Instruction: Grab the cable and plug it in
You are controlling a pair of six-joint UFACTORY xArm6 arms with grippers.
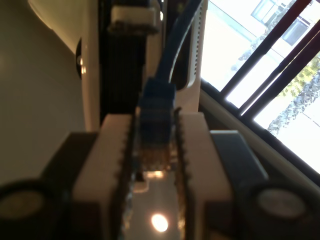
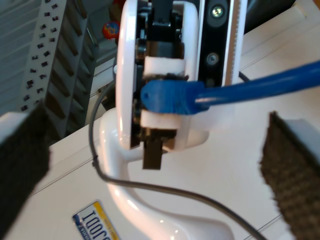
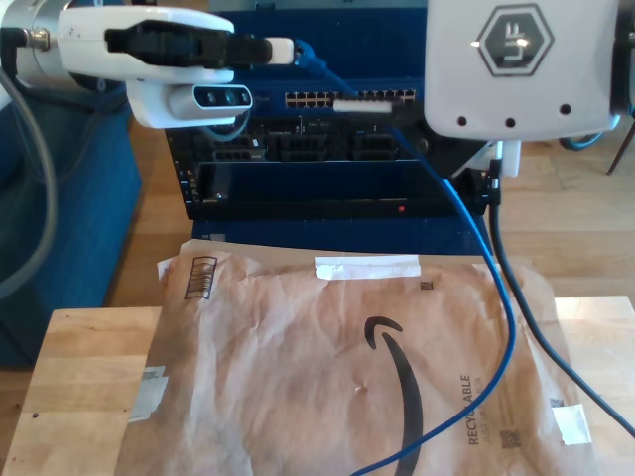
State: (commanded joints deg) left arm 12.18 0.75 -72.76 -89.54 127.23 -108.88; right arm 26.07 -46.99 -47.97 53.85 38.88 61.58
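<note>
My first claw (image 1: 155, 150) is clamped on the cable (image 1: 156, 107) at its plug end, the plug's long axis running out along the pads. My second claw (image 2: 155, 145) stands wide, facing that plug. The row of ports (image 3: 347, 99) lies well behind and below the plug.

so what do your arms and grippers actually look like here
My first gripper has white ridged fingers on dark mounts. My second gripper has dark textured pads. In the exterior view, one arm's white housing bears a hexagonal logo, with black cables trailing below it.
</note>
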